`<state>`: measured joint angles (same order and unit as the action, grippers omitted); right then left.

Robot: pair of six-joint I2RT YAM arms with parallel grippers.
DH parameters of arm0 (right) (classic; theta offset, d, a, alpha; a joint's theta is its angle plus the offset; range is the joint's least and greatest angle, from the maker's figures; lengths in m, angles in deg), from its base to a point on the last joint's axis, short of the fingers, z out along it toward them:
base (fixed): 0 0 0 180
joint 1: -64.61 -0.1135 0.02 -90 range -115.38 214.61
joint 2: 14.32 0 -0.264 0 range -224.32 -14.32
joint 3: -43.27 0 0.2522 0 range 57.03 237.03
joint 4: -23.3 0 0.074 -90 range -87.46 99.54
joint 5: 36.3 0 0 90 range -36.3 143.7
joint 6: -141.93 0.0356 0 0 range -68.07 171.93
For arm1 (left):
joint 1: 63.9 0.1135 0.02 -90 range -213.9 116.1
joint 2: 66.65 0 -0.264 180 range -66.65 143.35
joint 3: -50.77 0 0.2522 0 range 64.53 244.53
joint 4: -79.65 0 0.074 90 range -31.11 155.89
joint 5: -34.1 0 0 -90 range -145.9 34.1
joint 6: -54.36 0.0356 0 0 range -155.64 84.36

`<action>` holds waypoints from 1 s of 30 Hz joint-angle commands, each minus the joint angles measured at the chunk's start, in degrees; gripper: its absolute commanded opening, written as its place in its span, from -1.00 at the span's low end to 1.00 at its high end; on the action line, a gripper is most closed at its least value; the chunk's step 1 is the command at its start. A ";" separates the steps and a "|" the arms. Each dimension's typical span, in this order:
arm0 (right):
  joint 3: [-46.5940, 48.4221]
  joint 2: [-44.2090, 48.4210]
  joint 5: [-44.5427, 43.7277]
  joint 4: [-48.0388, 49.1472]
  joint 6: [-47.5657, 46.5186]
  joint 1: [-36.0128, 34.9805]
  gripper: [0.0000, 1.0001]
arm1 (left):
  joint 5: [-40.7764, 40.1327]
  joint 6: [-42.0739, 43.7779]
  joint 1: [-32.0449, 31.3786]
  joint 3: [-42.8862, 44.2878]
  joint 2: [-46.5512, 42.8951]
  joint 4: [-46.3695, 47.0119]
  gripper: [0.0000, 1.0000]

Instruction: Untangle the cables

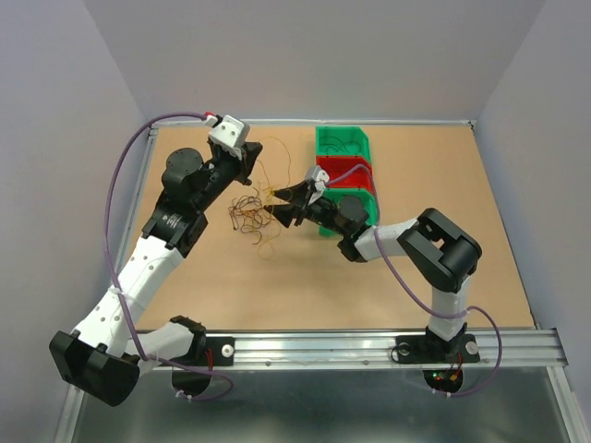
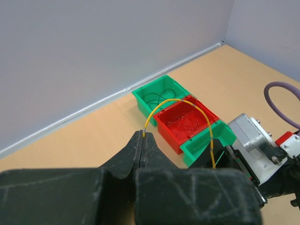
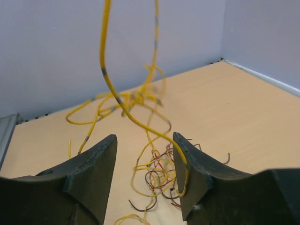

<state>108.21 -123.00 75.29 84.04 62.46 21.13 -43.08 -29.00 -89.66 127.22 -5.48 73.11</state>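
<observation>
The cables (image 1: 247, 212) lie as a small tangle of yellow, reddish and dark wires on the table between the two arms; the right wrist view shows the tangle (image 3: 161, 171) just beyond the fingers. My left gripper (image 2: 143, 135) is shut on one end of a yellow cable (image 2: 183, 101) and holds it above the table (image 1: 254, 153). This cable arches over to my right gripper (image 1: 275, 205). My right gripper (image 3: 145, 137) stands open, and the yellow cable (image 3: 123, 105) hangs down between its fingers and lies against the inner face of the right finger (image 3: 187, 164).
Three bins stand in a row right of the tangle: a green bin (image 1: 343, 144) with dark wires, a red bin (image 1: 351, 173) with reddish wires, and a nearer green bin (image 1: 358, 209) partly behind the right arm. Walls enclose the table at the back and sides.
</observation>
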 commanded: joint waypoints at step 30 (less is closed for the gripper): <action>0.58 16.41 4.79 -9.00 -0.41 1.12 0.16 | -0.60 -2.24 1.24 3.66 7.56 2.45 -1.00</action>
<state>101.04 -103.31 79.11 80.21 60.77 22.90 -46.27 -30.84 -88.55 128.29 2.32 72.92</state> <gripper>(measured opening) 0.580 0.026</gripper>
